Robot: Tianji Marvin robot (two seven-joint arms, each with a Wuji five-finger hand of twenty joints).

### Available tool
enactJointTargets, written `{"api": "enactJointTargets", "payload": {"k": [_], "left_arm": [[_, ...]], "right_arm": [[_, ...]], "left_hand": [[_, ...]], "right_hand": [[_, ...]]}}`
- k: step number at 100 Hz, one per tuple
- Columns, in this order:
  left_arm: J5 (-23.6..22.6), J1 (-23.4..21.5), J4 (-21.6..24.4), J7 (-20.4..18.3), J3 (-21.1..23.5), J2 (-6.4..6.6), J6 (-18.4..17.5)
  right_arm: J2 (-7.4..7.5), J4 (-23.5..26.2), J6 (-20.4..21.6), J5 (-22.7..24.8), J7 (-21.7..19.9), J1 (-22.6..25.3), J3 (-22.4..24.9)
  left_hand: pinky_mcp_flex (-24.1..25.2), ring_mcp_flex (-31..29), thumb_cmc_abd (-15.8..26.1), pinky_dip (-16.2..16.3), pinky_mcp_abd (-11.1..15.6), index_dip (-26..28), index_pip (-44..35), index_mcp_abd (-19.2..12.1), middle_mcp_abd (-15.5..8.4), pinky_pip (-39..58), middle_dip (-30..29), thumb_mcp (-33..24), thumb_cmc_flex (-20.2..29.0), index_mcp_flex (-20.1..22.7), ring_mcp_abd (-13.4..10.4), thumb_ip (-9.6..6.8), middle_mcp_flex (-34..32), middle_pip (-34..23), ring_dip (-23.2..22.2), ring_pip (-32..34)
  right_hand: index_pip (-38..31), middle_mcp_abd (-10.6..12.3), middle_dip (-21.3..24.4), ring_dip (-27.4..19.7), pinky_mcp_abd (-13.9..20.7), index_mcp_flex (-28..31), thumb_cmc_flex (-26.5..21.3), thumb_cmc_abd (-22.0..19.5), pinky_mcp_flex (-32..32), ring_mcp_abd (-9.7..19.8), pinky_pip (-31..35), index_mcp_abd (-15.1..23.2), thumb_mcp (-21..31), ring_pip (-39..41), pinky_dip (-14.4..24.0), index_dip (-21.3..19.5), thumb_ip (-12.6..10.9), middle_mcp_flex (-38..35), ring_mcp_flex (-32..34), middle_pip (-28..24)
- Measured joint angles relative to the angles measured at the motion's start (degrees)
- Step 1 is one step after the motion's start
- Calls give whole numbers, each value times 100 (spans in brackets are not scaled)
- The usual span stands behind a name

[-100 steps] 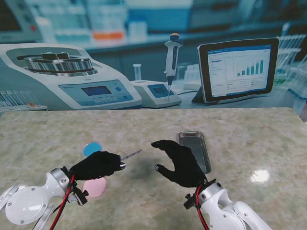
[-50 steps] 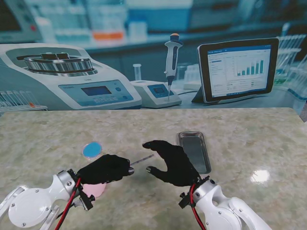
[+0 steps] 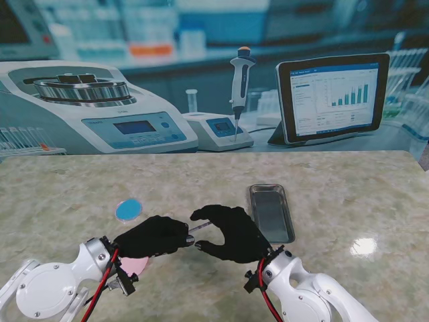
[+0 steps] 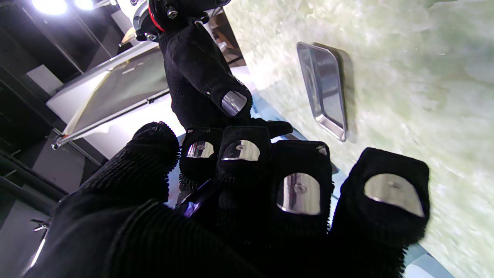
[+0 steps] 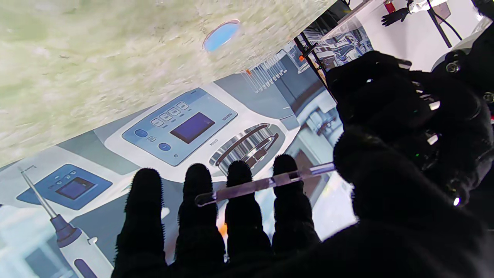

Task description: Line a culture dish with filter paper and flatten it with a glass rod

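The left robot hand (image 3: pixel 153 236) is closed around the glass rod (image 3: pixel 200 229). The right robot hand (image 3: pixel 228 233) cups the rod's free end, fingers spread. A blue dish (image 3: pixel 129 209) lies on the bench (image 3: pixel 348 194); a metal tray (image 3: pixel 271 212) sits right of both hands.

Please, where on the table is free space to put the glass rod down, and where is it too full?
Bare marble lies to the right of the metal tray and across the far strip of the table beyond the blue dish. The near middle is crowded: the left hand holds the glass rod, with the right hand close around it.
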State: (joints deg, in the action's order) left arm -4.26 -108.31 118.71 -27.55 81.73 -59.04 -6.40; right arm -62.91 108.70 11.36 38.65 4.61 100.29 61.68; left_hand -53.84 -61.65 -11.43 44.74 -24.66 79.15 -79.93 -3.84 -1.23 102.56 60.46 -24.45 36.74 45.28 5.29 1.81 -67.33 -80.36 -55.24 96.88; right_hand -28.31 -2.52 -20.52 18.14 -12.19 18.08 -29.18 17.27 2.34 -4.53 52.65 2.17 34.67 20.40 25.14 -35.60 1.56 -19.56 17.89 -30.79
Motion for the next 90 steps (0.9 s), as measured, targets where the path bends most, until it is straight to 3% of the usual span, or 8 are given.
{"api": "enactJointTargets", "payload": {"k": [13, 29, 39, 52, 73, 90], "left_arm": [[17, 11, 1, -2, -17, 0, 9], [58, 14, 2, -26, -22, 0, 9], [81, 13, 3, -34, -26, 0, 9], [121, 8, 4, -53, -28, 1, 11], [264, 9, 5, -194, -37, 12, 69], [295, 15, 6, -256, -49, 30, 81]], "right_arm": [[0, -81, 41, 3, 30, -95, -84], [-9, -207, 87, 5, 150, -214, -184], [-24, -266, 110, -3, 232, -266, -230], [-40, -316, 140, 0, 295, -326, -281], [-43, -345, 138, 49, 288, -408, -338], [-44, -353, 116, 65, 279, -440, -363]], "left_hand": [[0, 0, 0, 0, 0, 0, 0, 0, 0, 1, 0, 0, 0, 0, 0, 0, 0, 0, 0, 2], [0, 0, 0, 0, 0, 0, -1, 0, 0, 1, 0, 0, 1, 0, 0, 0, -1, 0, 0, 2], [-1, 0, 0, 0, 0, 0, -1, 0, 0, 1, 0, 1, 1, 0, 0, 0, -1, -1, 0, 2], [-1, -1, 0, 0, 0, 0, -1, 0, 0, 2, 0, 5, 1, 0, 0, 0, -1, -1, 0, 2], [-1, -1, 0, 0, 0, 0, -1, 0, 0, 2, 0, 26, 2, 0, 0, 0, -1, -1, 0, 4], [-1, -1, 0, 0, 0, 0, -1, 0, 0, 2, 0, 78, 3, 0, 0, 0, -1, -1, 0, 4]], "right_hand": [[-418, -72, -348, 229, -3, 289, 1, 91, 155, -57, 298, -6, 148, 443, 96, -421, 42, -286, 250, -322], [-1135, -84, -951, 685, -4, 766, 124, 288, 412, -152, 736, -4, 330, 1124, 378, -1220, 65, -742, 628, -1007], [-1723, -87, -1457, 1046, -4, 993, 131, 417, 641, -258, 1115, 69, 376, 1755, 614, -1628, 257, -1118, 934, -1491], [-2573, -88, -2186, 1590, -4, 1296, 129, 621, 943, -409, 1653, 252, 376, 2691, 980, -1849, 528, -1603, 1289, -2141], [-3272, -90, -3282, 2377, -4, 1787, 128, 621, 1201, -482, 2463, 389, 376, 4106, 1620, -2213, 592, -2180, 1648, -3044], [-3621, -90, -4009, 2806, -13, 1979, 128, 621, 1294, -442, 2935, 443, 375, 4811, 2052, -2519, 592, -2512, 1904, -3616]]}}
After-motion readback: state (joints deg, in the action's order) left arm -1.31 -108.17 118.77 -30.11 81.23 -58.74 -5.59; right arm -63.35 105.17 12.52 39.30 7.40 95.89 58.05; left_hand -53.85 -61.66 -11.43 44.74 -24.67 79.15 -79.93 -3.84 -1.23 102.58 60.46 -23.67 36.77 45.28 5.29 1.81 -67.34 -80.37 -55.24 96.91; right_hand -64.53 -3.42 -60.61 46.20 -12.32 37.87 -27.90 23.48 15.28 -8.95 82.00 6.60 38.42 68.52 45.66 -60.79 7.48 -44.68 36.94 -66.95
